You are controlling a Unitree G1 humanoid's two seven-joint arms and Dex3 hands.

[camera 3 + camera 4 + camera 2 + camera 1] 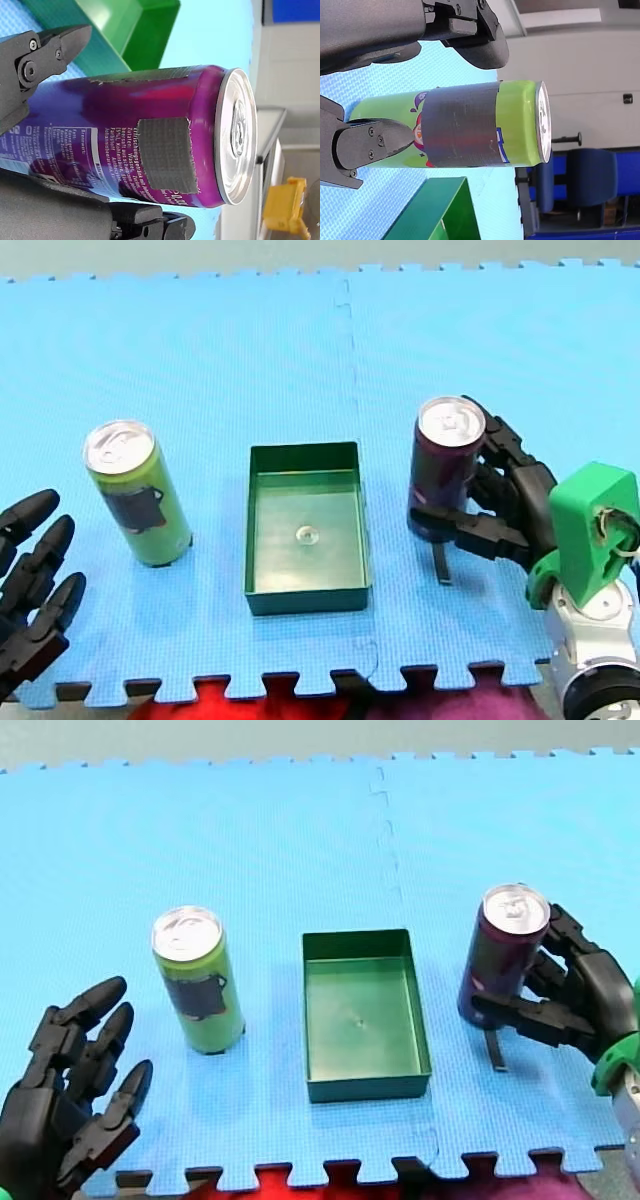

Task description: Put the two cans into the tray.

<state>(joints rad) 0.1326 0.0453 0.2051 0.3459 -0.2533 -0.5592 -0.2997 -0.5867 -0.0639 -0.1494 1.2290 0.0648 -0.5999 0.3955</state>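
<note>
A purple can stands upright right of the tray, and my right hand is shut on it, thumb across its front and fingers behind. The first wrist view shows this purple can between the fingers, with a grey tape patch on its side. The empty green tray sits in the middle of the mat. To the tray's left stands a green can, upright and free. My left hand is at the near left, short of the green can and not touching it. In the second wrist view the green can lies between fingers that stay apart from it.
Everything rests on a blue foam puzzle mat. Its toothed front edge runs close below the tray and hands. A short dark strip lies on the mat by the purple can's base.
</note>
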